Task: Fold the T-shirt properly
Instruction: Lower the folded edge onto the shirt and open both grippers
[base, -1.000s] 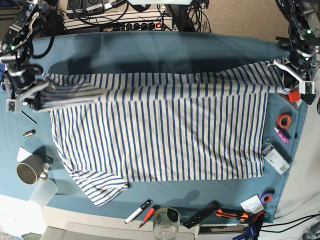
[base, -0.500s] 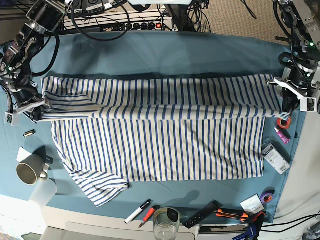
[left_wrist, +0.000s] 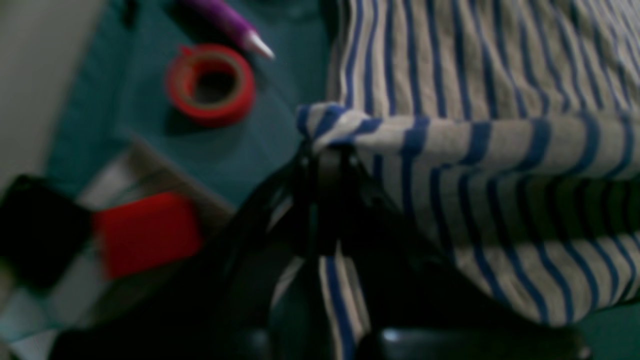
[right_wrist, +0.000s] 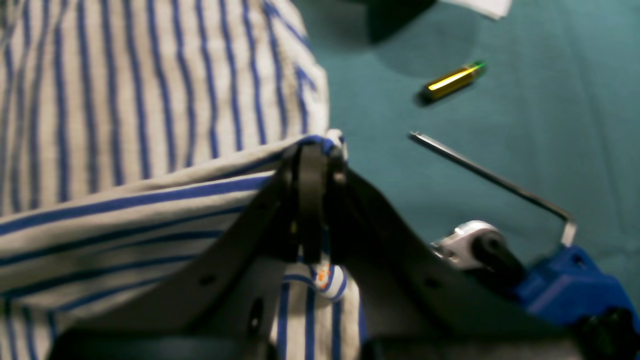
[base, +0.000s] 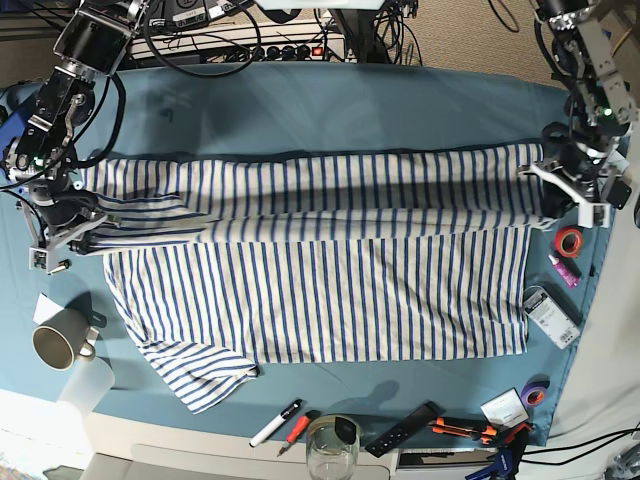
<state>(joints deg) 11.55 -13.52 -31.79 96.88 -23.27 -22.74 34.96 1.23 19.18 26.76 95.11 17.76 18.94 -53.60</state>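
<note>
Left wrist: left gripper (left_wrist: 320, 150) clamped on T-shirt (left_wrist: 500, 150) edge, red tape roll (left_wrist: 211, 84) just beside, right wrist: right gripper (right_wrist: 312, 150) pinching striped hem, battery (right_wrist: 452, 80) nearby, base: shirt spread on teal table cloth (base: 330, 110), upper edge lifted between both arms

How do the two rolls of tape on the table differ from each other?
The red tape roll lies just past the T-shirt's edge, close to the left gripper; the purple tape roll sits near the table's front corner, well away from both. The red roll lies beside a small purple tube; the purple one rests beside a white card. Both lie flat on the teal cloth, hole up.
</note>
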